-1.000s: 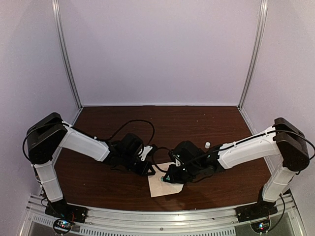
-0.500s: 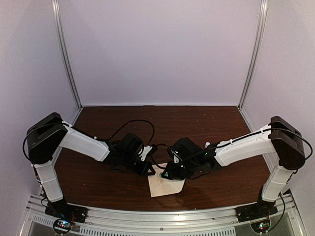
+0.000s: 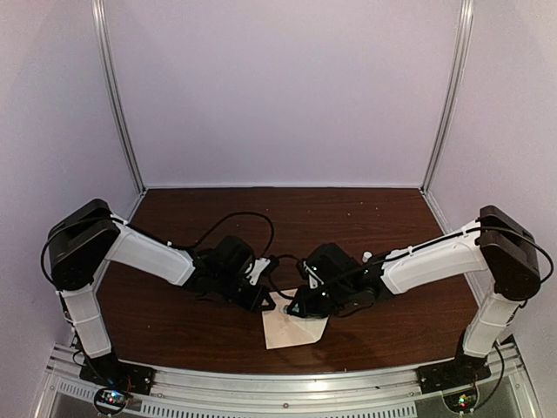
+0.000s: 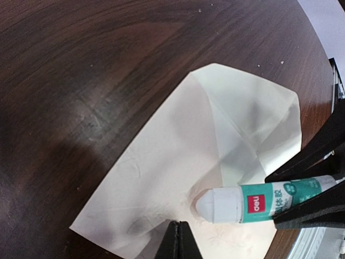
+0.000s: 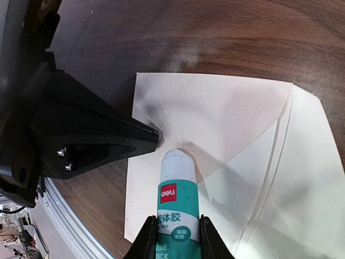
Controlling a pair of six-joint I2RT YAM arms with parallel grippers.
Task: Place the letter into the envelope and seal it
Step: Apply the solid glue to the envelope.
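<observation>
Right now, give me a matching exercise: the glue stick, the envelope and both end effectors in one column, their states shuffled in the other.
Column one:
1. glue stick
2. envelope
3. left end effector
4. right end effector

Column two:
A. shut, holding nothing
B. lying flat on the table
C. clamped on the glue stick
D. held, white tip toward the envelope

Pairs: 1-D, 2-B, 3-A, 4-C
</observation>
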